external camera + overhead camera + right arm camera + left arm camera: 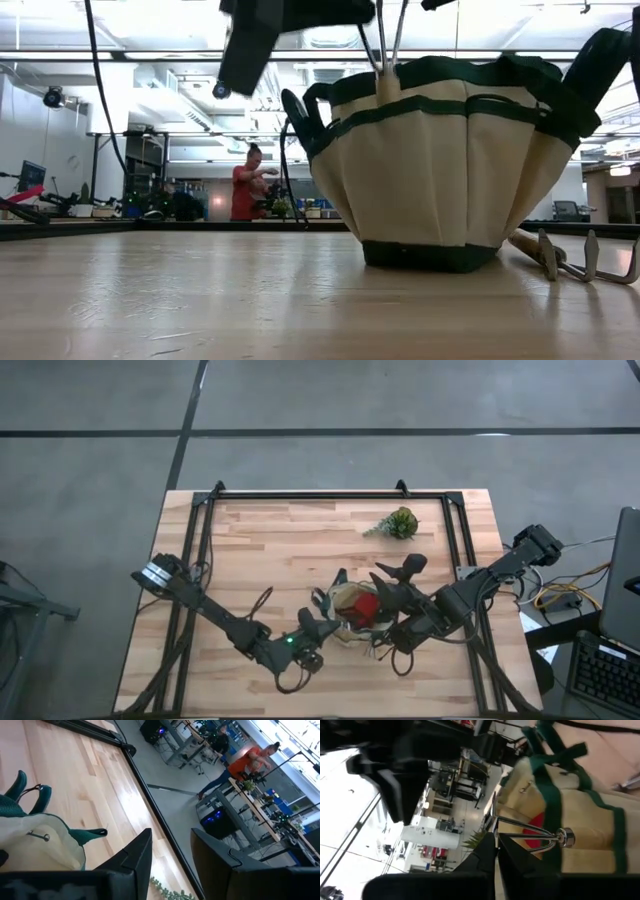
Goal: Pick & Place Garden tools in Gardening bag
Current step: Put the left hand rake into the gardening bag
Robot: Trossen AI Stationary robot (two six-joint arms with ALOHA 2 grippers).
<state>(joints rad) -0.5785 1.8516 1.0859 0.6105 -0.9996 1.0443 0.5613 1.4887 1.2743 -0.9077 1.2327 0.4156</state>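
The tan gardening bag with dark green trim stands upright at the table's near middle; it also shows in the low view. A red piece lies inside it. My left gripper is at the bag's left rim, shut on a grey metal tool with three thin prongs that meet at a round collar. The wooden-handled rake lies flat on the table against the bag's base. My right gripper is open and empty at the bag's far right side. My left gripper pinches the tool's three thin prongs near their free ends between its two fingers. The tool hangs from the fingers, its prongs running steeply down into the bag's top. Its collared end lies against the bag's tan wall.
A small green plant lies on the far right part of the table. A black frame rail runs along the far edge and down both sides. A person stands far off in the room behind.
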